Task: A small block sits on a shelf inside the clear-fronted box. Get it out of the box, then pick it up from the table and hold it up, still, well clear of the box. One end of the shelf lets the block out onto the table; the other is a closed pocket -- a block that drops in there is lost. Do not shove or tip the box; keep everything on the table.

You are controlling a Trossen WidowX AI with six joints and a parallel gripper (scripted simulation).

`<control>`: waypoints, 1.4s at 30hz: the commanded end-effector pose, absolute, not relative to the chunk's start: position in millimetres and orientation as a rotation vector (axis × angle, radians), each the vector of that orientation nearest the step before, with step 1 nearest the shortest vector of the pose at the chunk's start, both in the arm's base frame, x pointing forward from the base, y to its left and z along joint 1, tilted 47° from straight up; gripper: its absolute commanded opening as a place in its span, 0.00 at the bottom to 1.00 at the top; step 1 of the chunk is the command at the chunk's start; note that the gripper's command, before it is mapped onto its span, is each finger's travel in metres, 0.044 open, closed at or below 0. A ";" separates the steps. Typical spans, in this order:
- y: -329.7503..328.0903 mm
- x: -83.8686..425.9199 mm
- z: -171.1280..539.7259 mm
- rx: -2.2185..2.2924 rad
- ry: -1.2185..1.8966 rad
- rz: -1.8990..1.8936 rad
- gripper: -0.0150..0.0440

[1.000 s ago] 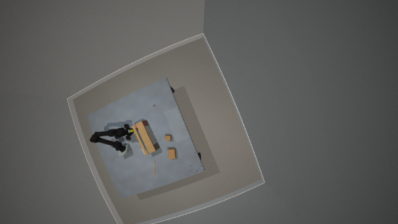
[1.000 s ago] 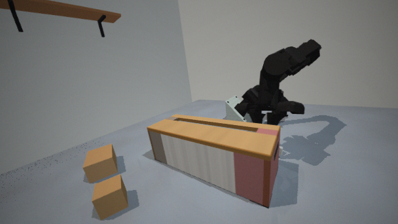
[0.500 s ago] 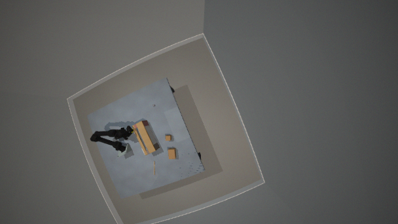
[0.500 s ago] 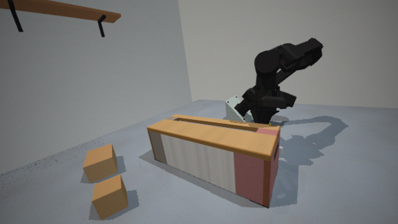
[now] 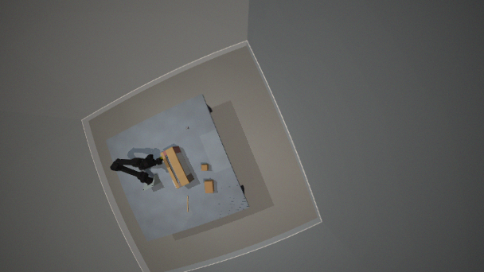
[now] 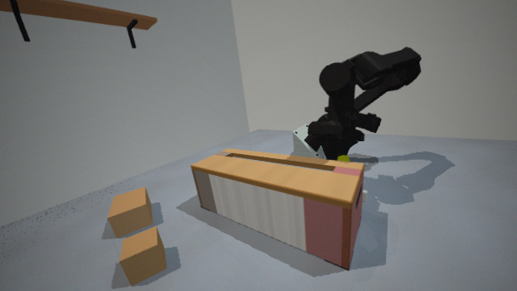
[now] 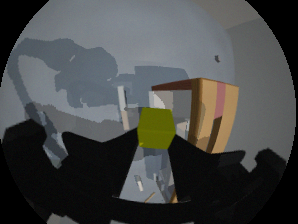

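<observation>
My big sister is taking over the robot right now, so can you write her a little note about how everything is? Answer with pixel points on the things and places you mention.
Gripper (image 5: 161,159) (image 6: 343,158) (image 7: 153,131): shut on the yellow block (image 6: 343,158) (image 7: 156,128).
Block: out of the box (image 5: 178,167) (image 6: 276,170) (image 7: 197,112), close beside its red-marked end.
Done: block out and grasped.
Left: probably lift it higher, move it well clear of the box, then hold it still. Don't bump the box. Two orange blocks (image 5: 208,186) (image 6: 132,210) stand on the table.

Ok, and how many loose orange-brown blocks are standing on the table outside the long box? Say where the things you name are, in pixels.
2. One block (image 5: 204,167) (image 6: 143,257) stands beside the long box (image 5: 177,166) (image 6: 272,170); the larger one (image 5: 208,186) (image 6: 130,213) stands next to it. Others could be hidden.
</observation>
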State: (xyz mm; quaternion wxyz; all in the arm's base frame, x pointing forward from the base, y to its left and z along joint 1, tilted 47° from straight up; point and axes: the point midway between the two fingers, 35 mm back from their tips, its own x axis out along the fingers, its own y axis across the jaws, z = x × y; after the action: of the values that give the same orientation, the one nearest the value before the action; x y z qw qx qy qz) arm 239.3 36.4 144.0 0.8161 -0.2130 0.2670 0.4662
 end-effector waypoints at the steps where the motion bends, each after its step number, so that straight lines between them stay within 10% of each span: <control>1: 33.5 239.4 144.4 -0.295 0.646 0.945 0.25; 42: 2.5 232.6 153.3 1.311 1.226 0.181 0.25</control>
State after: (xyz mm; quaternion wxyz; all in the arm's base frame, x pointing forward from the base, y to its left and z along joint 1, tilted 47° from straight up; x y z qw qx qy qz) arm 232.1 4.9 152.2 0.6576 0.5256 0.5287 0.1085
